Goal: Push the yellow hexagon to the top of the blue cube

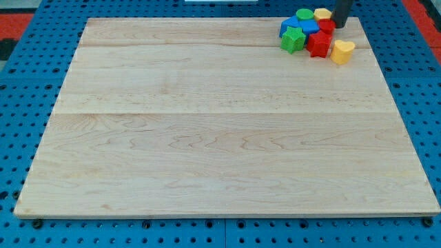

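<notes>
The blocks sit in a tight cluster at the view's top right of the wooden board [220, 124]. The yellow hexagon [322, 14] is at the cluster's top, just right of a green round block [304, 14]. The blue cube [309, 27] lies just below them, with another blue block [289, 25] at its left. My tip [339, 25] is the end of the dark rod at the top right. It stands just right of and slightly below the yellow hexagon, beside a red block [326, 26].
A green star-like block [293, 40] sits at the cluster's lower left. A red block [319, 44] sits at its lower middle. A yellow heart-shaped block [342, 51] sits at its lower right. The board's top and right edges are close to the cluster.
</notes>
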Action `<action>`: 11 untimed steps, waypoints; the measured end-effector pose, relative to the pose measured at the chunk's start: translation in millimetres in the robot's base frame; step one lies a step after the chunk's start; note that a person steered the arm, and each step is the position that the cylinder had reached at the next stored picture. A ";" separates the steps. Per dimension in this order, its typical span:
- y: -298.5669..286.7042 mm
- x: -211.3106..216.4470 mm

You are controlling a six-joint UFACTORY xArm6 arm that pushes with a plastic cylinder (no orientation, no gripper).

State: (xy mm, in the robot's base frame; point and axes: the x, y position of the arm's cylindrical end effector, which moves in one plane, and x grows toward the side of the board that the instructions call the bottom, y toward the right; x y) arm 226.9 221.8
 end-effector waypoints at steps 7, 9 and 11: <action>-4.6 -35.0; -49.4 5.3; 7.2 -34.9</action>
